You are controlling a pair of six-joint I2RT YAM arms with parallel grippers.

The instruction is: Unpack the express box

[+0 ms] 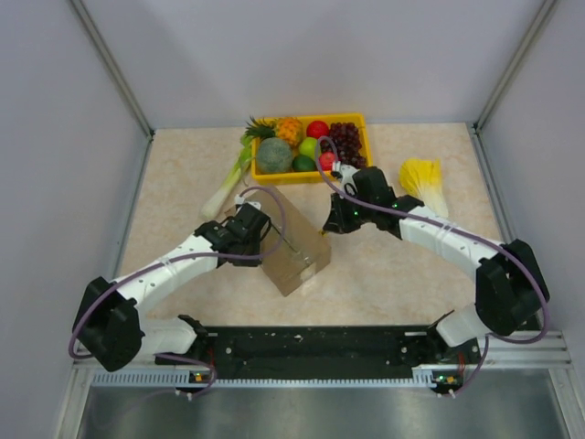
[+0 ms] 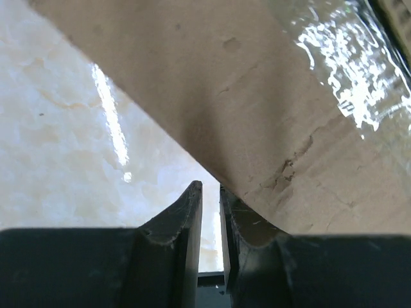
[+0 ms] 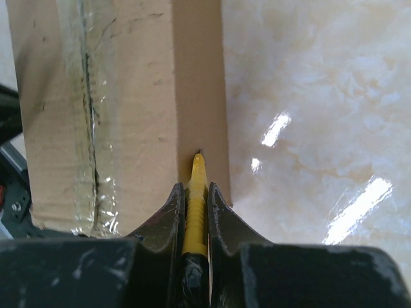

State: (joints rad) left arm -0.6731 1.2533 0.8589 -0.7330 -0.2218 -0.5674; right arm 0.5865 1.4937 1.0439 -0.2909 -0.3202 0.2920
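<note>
Overhead and wrist views of a two-armed robot at a pale marbled table. The express box, plain brown cardboard, stood near the middle of the table between the two arms. It was close to a yellow tray of fruit at the far edge and to a leek lying beside that tray. The right gripper was clamped tight on a yellow cutter. The cutter's pointed tip touched the cardboard just beside one of the box's edges, a little to the side of the clear tape running along the flap seam. It was probably held that way so the blade could be brought onto the tape and slit it. The left gripper sat at the opposite side of the box, its fingers drawn almost together with only a thin slit between them and nothing visibly pinched. The cardboard's edge met its tips. That placement looked like bracing, to stop the light box sliding under the blade. The taped seam looked uncut, so the unpacking was judged barely begun.
</note>
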